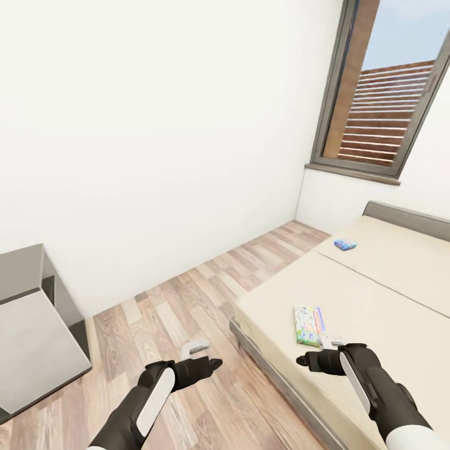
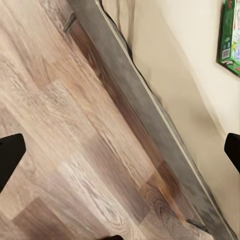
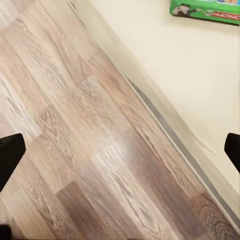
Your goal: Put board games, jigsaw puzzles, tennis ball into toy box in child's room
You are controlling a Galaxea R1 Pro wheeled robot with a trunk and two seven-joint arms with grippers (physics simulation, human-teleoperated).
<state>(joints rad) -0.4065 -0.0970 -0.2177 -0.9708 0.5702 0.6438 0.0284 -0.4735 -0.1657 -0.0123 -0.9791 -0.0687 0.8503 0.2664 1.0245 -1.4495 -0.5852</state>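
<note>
**Green-white game box lies just ahead of the right gripper, long side running up the frame**

Pale green and white, the nearer board game (image 1: 309, 325) rests flat on the cream bed (image 1: 375, 300), low and right of centre in the head view. Its long axis runs up the frame, at a clear angle to the forearm behind it. The right gripper (image 1: 304, 359) hangs over the near part of the mattress just below the box, fingertips aimed toward frame left, so the box lies up and slightly right of the jaws, close but apart. In the right wrist view the box edge (image 3: 205, 10) shows at the upper right, with dark fingertips at both side edges: jaws spread wide, nothing between them.

Over the wood plank floor (image 1: 175, 312) at lower centre-left, the left gripper (image 1: 215, 362) sits farther from the box; its wrist view also shows fingertips far apart and empty, with the box corner (image 2: 230, 37) at the upper right.

A smaller blue board game (image 1: 345, 244) lies well up the bed, centre right, beyond easy reach of either arm.

By this layout the right arm is the nearer one, and would likely need to turn its jaws across the box's short width.
</note>
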